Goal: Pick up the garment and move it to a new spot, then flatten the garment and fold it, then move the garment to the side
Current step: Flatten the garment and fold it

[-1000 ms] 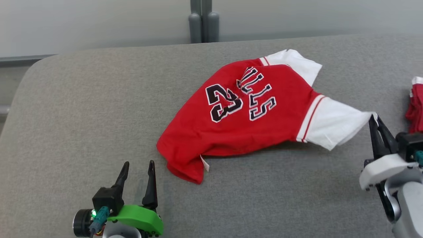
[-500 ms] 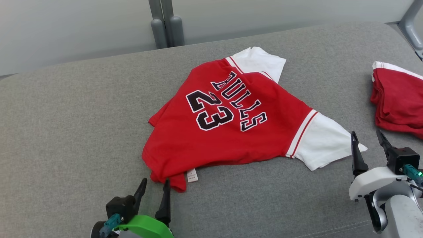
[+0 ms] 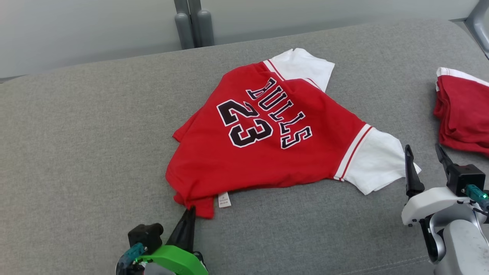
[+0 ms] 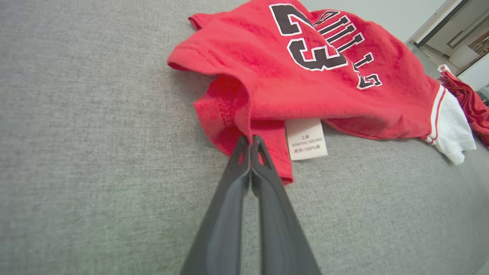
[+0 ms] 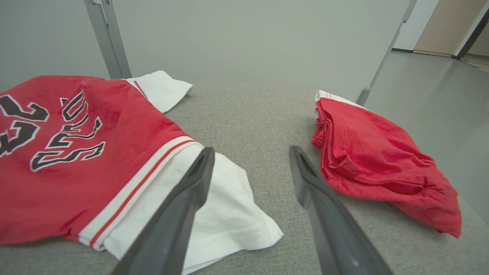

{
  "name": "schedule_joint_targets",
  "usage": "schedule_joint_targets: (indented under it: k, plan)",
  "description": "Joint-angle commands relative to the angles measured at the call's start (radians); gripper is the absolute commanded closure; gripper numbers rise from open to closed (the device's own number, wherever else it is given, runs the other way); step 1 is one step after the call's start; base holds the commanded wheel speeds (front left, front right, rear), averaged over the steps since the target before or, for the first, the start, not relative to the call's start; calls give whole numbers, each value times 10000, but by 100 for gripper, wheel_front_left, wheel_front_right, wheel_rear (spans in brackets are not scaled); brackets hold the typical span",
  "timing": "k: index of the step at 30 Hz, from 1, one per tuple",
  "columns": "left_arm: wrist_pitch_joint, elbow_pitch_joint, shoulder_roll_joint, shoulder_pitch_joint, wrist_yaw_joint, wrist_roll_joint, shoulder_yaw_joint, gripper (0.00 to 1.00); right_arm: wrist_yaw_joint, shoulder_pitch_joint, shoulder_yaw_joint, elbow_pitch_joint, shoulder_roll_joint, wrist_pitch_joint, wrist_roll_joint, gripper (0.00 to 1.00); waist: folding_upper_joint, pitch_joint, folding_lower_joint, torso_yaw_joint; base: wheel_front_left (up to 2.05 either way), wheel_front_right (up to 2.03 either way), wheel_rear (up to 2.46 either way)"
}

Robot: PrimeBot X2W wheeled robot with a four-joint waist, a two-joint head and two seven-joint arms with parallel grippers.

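Red jersey [image 3: 267, 145] is lying printed side up, midway across the grey padded surface [image 3: 76, 152], and is rumpling along its near edge. Its long stretch is running crosswise, from the hem corner at the near left to the white near sleeve [image 3: 378, 168] at the near right. The hem is facing left and toward the robot. The shoulders are pointing right and away, with the far sleeve [image 3: 301, 65] reaching toward the back edge. "BULLS 23" is slanting from far centre down to the right.

Left gripper [image 3: 190, 210] is sitting at the near-left hem corner with its fingers pressed together. In the left wrist view the tips are pinching a fold of red hem, just beside the white care label [image 4: 306, 139] poking out from under the cloth.

Right gripper [image 3: 423, 149] is hovering at the near sleeve's tip, fingers spread wide and holding nothing. Cannot tell whether one finger is touching the sleeve. In the right wrist view bare padding is showing between the fingers.

Second red garment [image 3: 462, 110] is lying bunched at the far right, apart from the jersey. Grey posts [image 3: 193, 23] are standing behind the back edge.
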Motion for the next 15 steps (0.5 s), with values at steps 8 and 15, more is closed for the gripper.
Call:
schedule_joint_targets:
  k: [8,15]
  plan:
    - [-3,-379,49,-359,-1,707,1458,100,-12,-109,-271,-45,126,-23,108,0,-1,-122,0,624,0,0,0]
    - [-3,293,353,-444,-260,1925,2310,38,-12,1,18,181,321,-23,6,0,-1,-512,0,769,0,0,0]
